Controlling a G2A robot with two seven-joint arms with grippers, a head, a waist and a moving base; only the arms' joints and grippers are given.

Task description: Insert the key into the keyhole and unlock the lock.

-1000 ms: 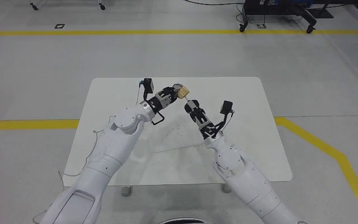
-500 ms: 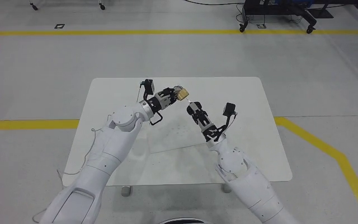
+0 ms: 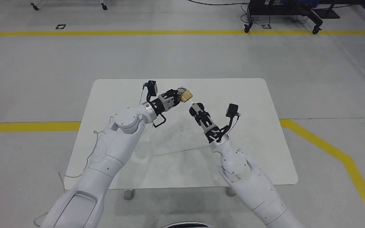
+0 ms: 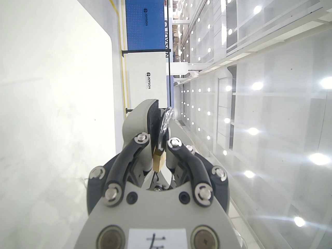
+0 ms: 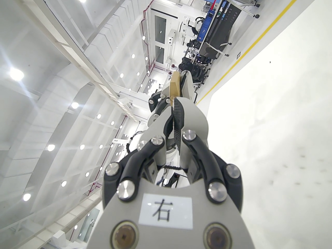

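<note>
My left gripper (image 3: 181, 95) is shut on a small brass padlock (image 3: 186, 93), held above the middle of the white table (image 3: 114, 114). In the left wrist view the lock's brass body (image 4: 158, 162) and silver shackle (image 4: 165, 126) sit between the closed fingers (image 4: 141, 124). My right gripper (image 3: 196, 108) is just right of the lock and points at it. Its ribbed pads (image 5: 178, 116) are pressed on a thin key (image 5: 171, 107) seen edge-on. The key's tip is at the padlock (image 5: 174, 84); whether it is inside the keyhole I cannot tell.
Both grippers hang above the table's far middle. The table's far edge (image 3: 228, 80) lies just beyond them. A yellow floor line (image 3: 171, 33) runs behind the table, and dark carts (image 3: 279, 14) stand at the far right.
Over the last second my right arm has shifted slightly to the right. The left gripper and padlock have stayed in place.
</note>
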